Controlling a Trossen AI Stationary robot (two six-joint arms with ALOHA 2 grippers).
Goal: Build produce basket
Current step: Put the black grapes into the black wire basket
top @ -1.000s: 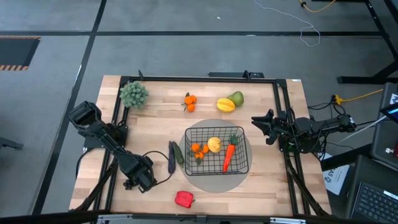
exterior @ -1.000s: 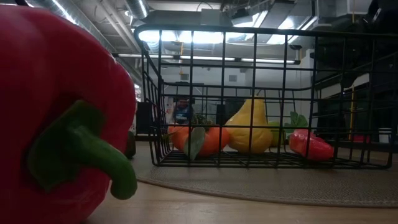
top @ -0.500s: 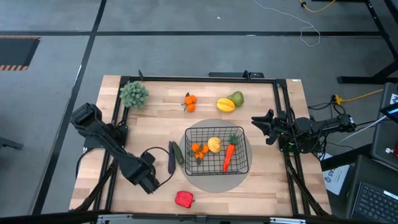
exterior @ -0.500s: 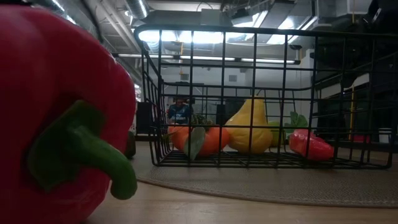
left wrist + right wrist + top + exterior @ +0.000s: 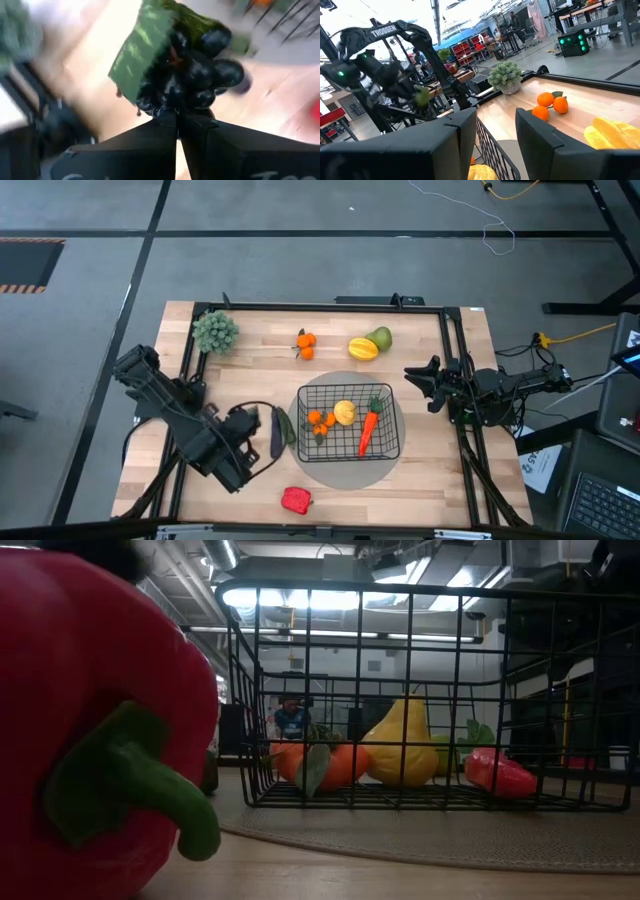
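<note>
Wooden counter (image 5: 250, 370), black frame round it, grey floor beyond. Black wire-mesh basket (image 5: 394, 442) sits on a grey round mat right of centre; it already holds an orange cluster (image 5: 319, 421), a yellow fruit (image 5: 345, 413) and an orange carrot (image 5: 368, 430).

Left gripper (image 5: 178, 118) is clenched on the stem end of a dark grape bunch with a green leaf (image 5: 192, 75), near-left of the basket.

Right gripper (image 5: 420, 383) waits released at the right edge.

Step in hand: carrying the grapes. Next move likely calls for a swing right over the basket rim, then release.

Purple eggplant (image 5: 274, 433), green cucumber (image 5: 287, 426) and red pepper (image 5: 295, 500) remain outside.
</note>
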